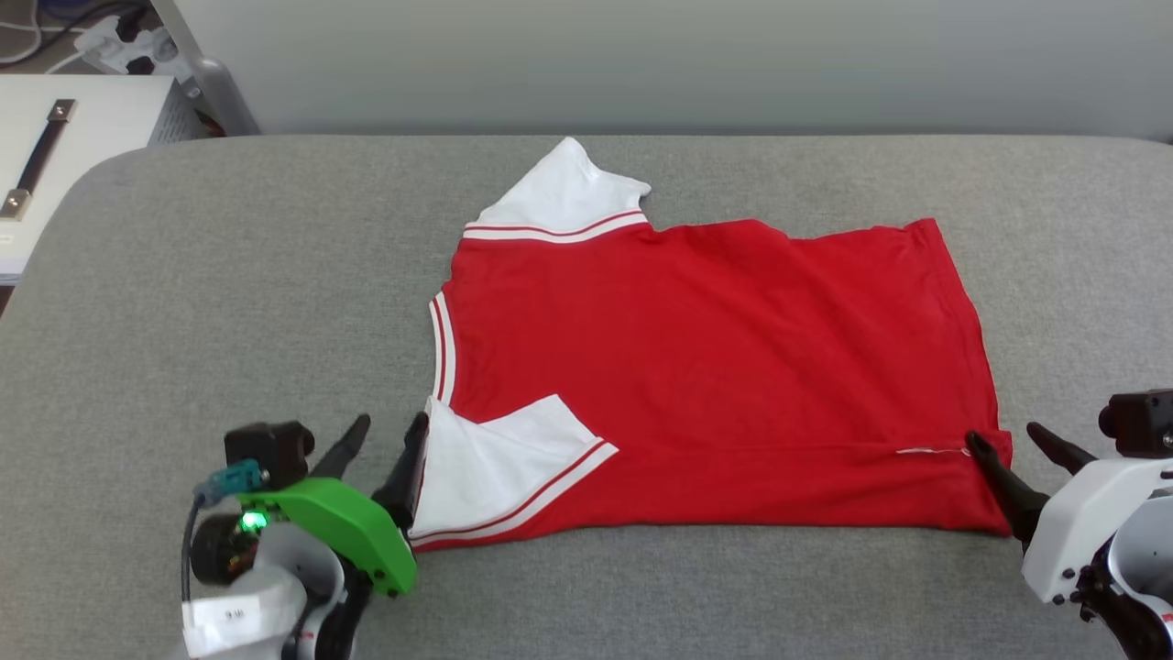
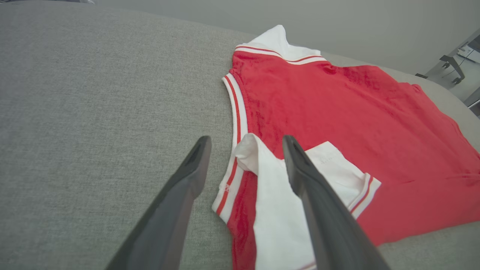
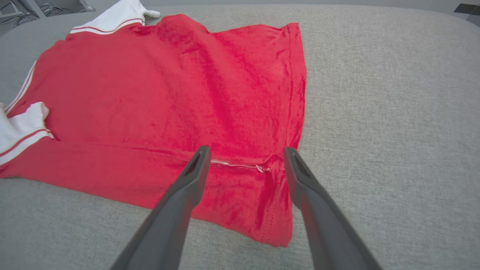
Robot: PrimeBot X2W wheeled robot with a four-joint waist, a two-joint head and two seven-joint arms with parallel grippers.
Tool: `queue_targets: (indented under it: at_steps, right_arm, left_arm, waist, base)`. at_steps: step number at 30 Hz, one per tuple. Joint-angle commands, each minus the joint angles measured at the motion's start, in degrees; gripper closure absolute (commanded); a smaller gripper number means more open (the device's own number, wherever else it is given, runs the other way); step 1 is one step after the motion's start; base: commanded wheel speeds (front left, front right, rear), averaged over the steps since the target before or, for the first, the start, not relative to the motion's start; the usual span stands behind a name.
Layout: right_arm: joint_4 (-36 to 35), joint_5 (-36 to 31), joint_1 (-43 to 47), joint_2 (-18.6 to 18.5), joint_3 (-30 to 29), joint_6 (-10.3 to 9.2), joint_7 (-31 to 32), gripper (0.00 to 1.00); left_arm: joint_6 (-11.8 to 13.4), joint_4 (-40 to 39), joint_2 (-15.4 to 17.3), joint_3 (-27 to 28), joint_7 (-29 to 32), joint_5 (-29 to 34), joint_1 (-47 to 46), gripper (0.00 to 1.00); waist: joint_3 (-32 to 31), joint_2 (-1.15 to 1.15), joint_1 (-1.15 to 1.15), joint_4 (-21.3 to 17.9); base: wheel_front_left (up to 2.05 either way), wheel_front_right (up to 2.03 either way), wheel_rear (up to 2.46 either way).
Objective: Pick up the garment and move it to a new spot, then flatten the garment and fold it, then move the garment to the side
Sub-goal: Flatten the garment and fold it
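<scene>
The garment [image 1: 715, 367] is a red shirt with white sleeves, spread sideways on the grey padded table [image 1: 229, 275]. Its collar end points left and its hem right. The near side is folded over onto the body, with the near white sleeve [image 2: 270, 210] lying on top. My left gripper [image 1: 391, 420] stands open at the near left corner, its fingers either side of the sleeve's raised edge [image 2: 246, 138]. Over the near right hem corner my right gripper [image 1: 1003, 433] is open too, straddling the fold line [image 3: 246, 149] of the red cloth [image 3: 168, 93]. Neither gripper holds anything.
A white case with a black handle [image 1: 41, 151] sits beyond the table's far left corner, with cables [image 1: 110, 41] behind it. A pale wall runs along the far edge. Bare grey surface lies left, right and in front of the shirt.
</scene>
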Motion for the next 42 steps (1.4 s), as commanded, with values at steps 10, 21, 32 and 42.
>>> queue_targets:
  at_steps: [10, 21, 32, 42]
  right_arm:
    - [-11.2, -7.8, 7.1, 7.1, -7.0, -0.09, 10.1, 0.00]
    - [-14.4, -10.9, 8.3, 10.7, -8.5, -0.09, 12.1, 0.00]
    - [-14.2, -11.2, 7.7, 11.1, -8.3, -0.09, 11.4, 0.00]
    - [-13.4, -11.5, 7.2, 10.9, -7.9, -0.09, 10.9, 0.00]
  left_arm:
    - [10.4, -12.9, 3.7, -2.8, 8.9, 0.5, 8.6, 0.00]
    - [15.2, -16.1, 6.0, -5.0, 15.4, 2.1, 8.7, 0.00]
    - [15.6, -10.3, 4.1, -4.1, 13.7, 1.9, 6.7, 0.00]
    - [14.3, -4.2, 2.4, -5.8, 17.1, 0.6, 5.7, 0.90]
  waist:
    - [-1.2, 0.00, 0.00, 0.8]
    - [2.1, 0.00, 0.00, -0.7]
    - [5.1, 0.00, 0.00, -2.7]
    - [5.9, 0.00, 0.00, -3.1]
  base:
    - [0.00, 0.00, 0.00]
    - [0.00, 0.00, 0.00]
    - [0.00, 0.00, 0.00]
    - [0.00, 0.00, 0.00]
